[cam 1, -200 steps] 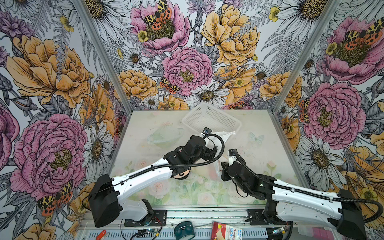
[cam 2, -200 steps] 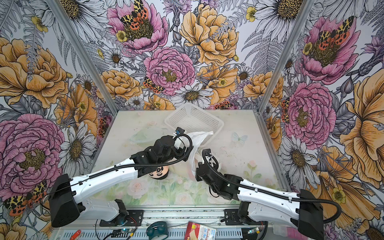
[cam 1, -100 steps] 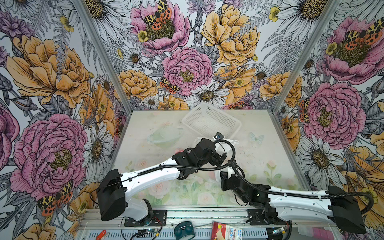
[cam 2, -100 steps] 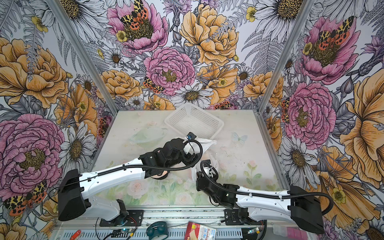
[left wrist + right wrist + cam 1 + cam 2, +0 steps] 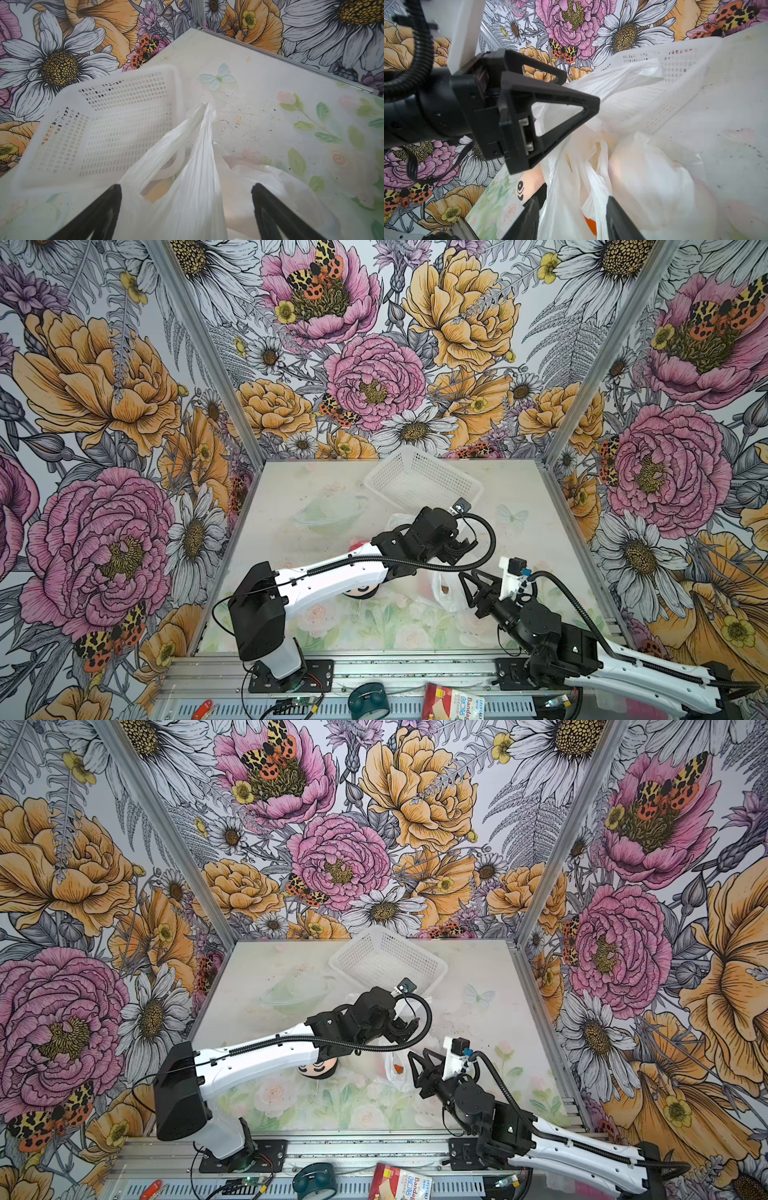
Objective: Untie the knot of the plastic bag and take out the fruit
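Untying looks done — your left tool (image 5: 186, 187) and right tool (image 5: 573, 199) both gape at the plastic bag (image 5: 199, 158); next, spread it for the fruit (image 5: 589, 225).

Enclosed on three sides by floral-print walls (image 5: 374, 377), joined at aluminium corner posts (image 5: 250, 439). Floored with a pale, scuffed, flower-patterned tabletop (image 5: 286, 493). Lit evenly and diffusely.
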